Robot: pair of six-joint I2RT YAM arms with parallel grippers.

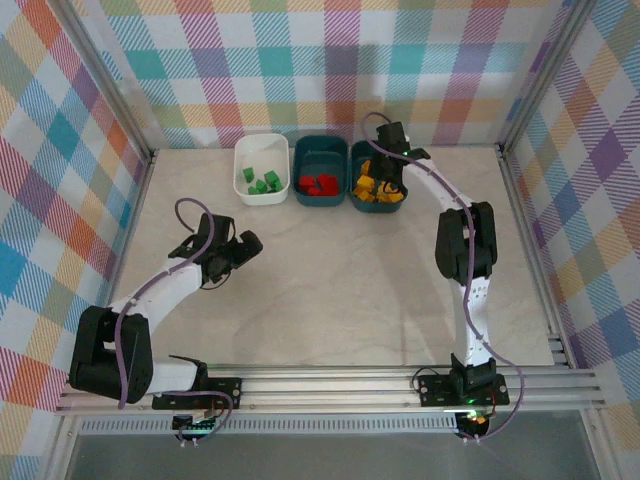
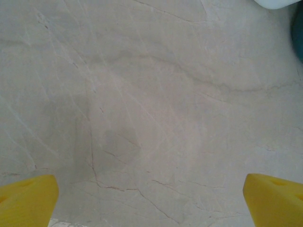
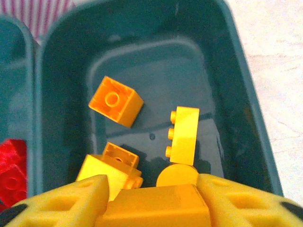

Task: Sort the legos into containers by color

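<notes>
Release wants care: my right claw (image 3: 154, 189) grips an orange brick (image 3: 156, 210) low over the far right teal tub (image 3: 246, 94), so I'd open gently above its middle; my left claw (image 2: 151, 203) hangs open.

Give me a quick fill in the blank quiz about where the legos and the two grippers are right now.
The white tub holds only ___ legos. The red legos lie in the ___ tub of the three. The right gripper, a yellow brick between its fingers, hangs above the tub at the ___ end of the row. The left gripper stands ___ over the bare table.
Missing words: green, middle, right, open.
</notes>
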